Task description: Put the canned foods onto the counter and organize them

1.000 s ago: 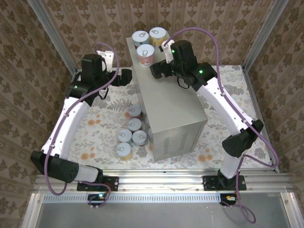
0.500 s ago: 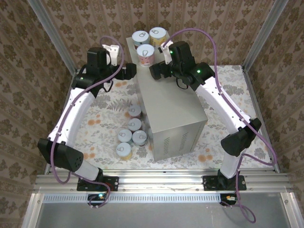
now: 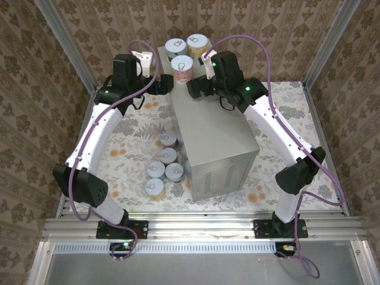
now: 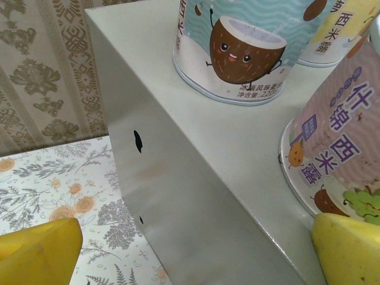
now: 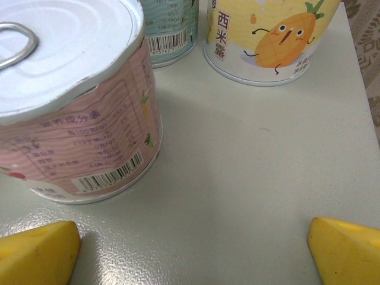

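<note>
My left end effector [image 3: 167,86] hangs at the far left edge of the tall light-grey rectangular metal worktop [image 3: 211,127]. Its yellow fingertips [image 4: 39,252] are spread wide and grip nothing. In the left wrist view, one is out over the floral-patterned floor cloth [image 3: 122,142] and the other is above the worktop's top face. My right end effector [image 3: 193,89] is over the far part of that top face, its jaws equally wide and empty. Three short cylindrical tins with silvery pull-tab lids stand upright at the worktop's far end. The pink-labelled can [image 3: 182,67] is nearest to both end effectors; the blue-labelled can [image 3: 176,46] and the yellow-labelled can [image 3: 197,42] stand side by side behind it. In the right wrist view the pink-labelled can [image 5: 77,107] stands just ahead of my left-hand fingertip without touching it, with bare metal between my fingers. In the left wrist view it [image 4: 338,160] is just beyond my right-hand fingertip. The remaining five cans [image 3: 168,156] stand clustered on the floor cloth just beside the worktop's left wall, near the end face with vent slits [image 3: 222,175].
</note>
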`<state>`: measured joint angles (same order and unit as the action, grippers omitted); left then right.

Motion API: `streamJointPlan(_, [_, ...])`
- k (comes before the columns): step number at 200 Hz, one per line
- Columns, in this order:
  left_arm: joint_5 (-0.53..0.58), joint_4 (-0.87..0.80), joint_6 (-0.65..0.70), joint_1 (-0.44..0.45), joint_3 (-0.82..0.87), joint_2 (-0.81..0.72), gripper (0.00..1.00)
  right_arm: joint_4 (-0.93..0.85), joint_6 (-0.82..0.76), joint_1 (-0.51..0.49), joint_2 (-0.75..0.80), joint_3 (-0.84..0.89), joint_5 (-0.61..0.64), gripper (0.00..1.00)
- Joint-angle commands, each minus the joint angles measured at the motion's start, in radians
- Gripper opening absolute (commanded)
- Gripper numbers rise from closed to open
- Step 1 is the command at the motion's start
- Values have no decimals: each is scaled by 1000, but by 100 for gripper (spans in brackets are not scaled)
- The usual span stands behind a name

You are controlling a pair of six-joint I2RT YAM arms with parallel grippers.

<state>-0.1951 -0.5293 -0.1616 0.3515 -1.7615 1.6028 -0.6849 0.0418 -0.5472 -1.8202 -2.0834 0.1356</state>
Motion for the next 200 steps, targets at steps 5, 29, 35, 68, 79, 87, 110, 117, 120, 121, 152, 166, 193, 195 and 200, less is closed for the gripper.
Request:
streamJointPlan(5, [-12, 0, 4, -8, -35, 24, 100, 0, 20, 19, -52, -21, 12, 100])
streamJointPlan(29, [-17, -6, 7, -12, -52, 41, 100, 4, 26, 21, -58, -20, 12, 100])
streamJointPlan(35, [-17, -4, 6, -13, -52, 43, 100, 3, 27, 21, -60, -18, 13, 100])
streamJointPlan(68, [-28, 2, -2, -20, -51, 53, 100, 3, 38, 22, -70, -16, 21, 100])
streamJointPlan(79, [-29, 5, -2, -22, -49, 54, 100, 4, 42, 21, -73, -15, 21, 100])
streamJointPlan(87, [-30, 6, -3, -23, -47, 54, 100, 4, 42, 21, -74, -15, 21, 100])
streamJointPlan(110, [-36, 7, -4, -29, -51, 59, 100, 6, 45, 20, -78, -16, 22, 100])
streamJointPlan(117, [-37, 8, -4, -30, -52, 61, 100, 5, 45, 21, -81, -18, 23, 100])
streamJointPlan(120, [-38, 8, -4, -30, -52, 61, 100, 6, 45, 21, -82, -17, 22, 100])
streamJointPlan(121, [-38, 8, -4, -30, -53, 61, 100, 5, 45, 21, -82, -18, 22, 100])
streamJointPlan(152, [-43, 10, -8, -32, -54, 65, 100, 6, 49, 21, -90, -19, 22, 100])
streamJointPlan(166, [-44, 11, -9, -32, -56, 66, 100, 4, 48, 21, -95, -22, 24, 100])
streamJointPlan(193, [-50, 11, -9, -34, -57, 71, 100, 1, 52, 21, -95, -20, 27, 100])
streamJointPlan(195, [-50, 11, -9, -35, -57, 71, 100, 1, 52, 21, -96, -19, 26, 100])
streamJointPlan(200, [-50, 10, -9, -34, -59, 72, 100, 4, 53, 21, -94, -17, 27, 100])
